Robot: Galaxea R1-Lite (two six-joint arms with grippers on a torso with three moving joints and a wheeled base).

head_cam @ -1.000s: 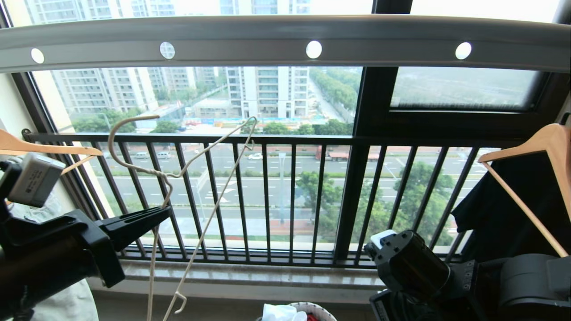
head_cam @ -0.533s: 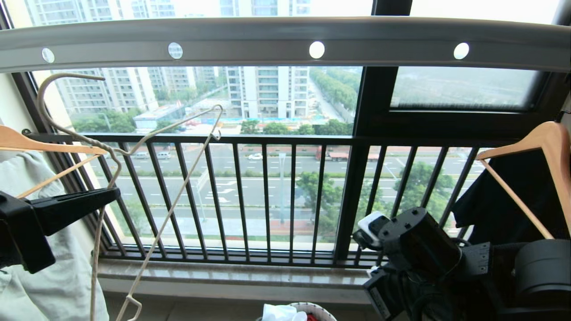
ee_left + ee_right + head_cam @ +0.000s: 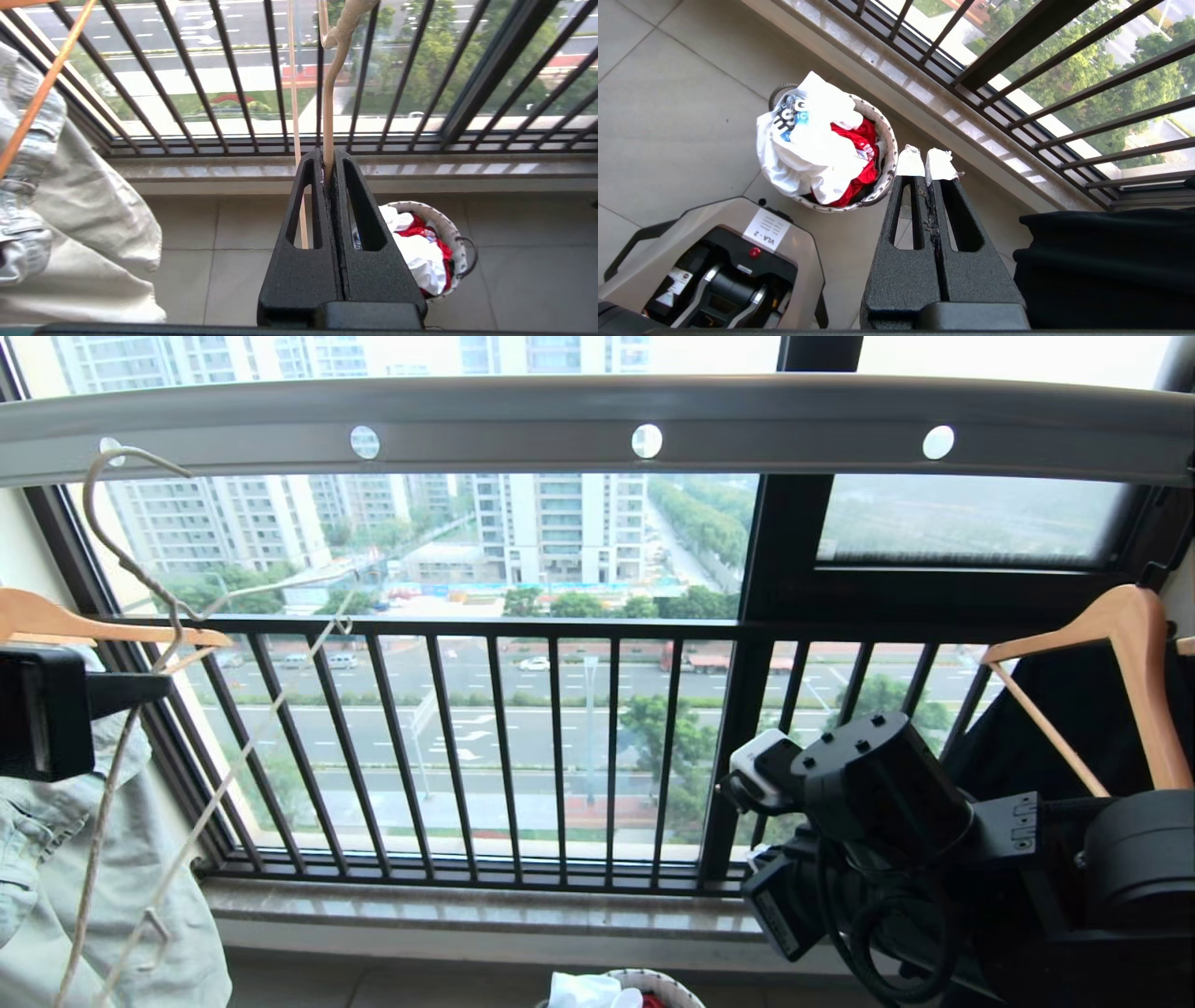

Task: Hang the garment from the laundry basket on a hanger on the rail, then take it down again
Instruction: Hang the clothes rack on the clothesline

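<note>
From the head view you see the left gripper (image 3: 140, 689) clamped on the hanger (image 3: 121, 569), its hook just under the rail (image 3: 597, 425). Your left wrist view shows the jaws pinching the wire. Your right wrist view shows the right gripper (image 3: 927, 164) closed and empty beside the laundry basket (image 3: 882, 186), which holds the garment (image 3: 803, 140).

Daylit window (image 3: 420, 532), black barred railing (image 3: 485, 747), stone sill (image 3: 485, 910), grey floor tiles (image 3: 514, 261).

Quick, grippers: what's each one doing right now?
Left gripper: shut on the hanger, beside the rail's left end.
Right gripper: shut, empty, above the laundry basket.
</note>
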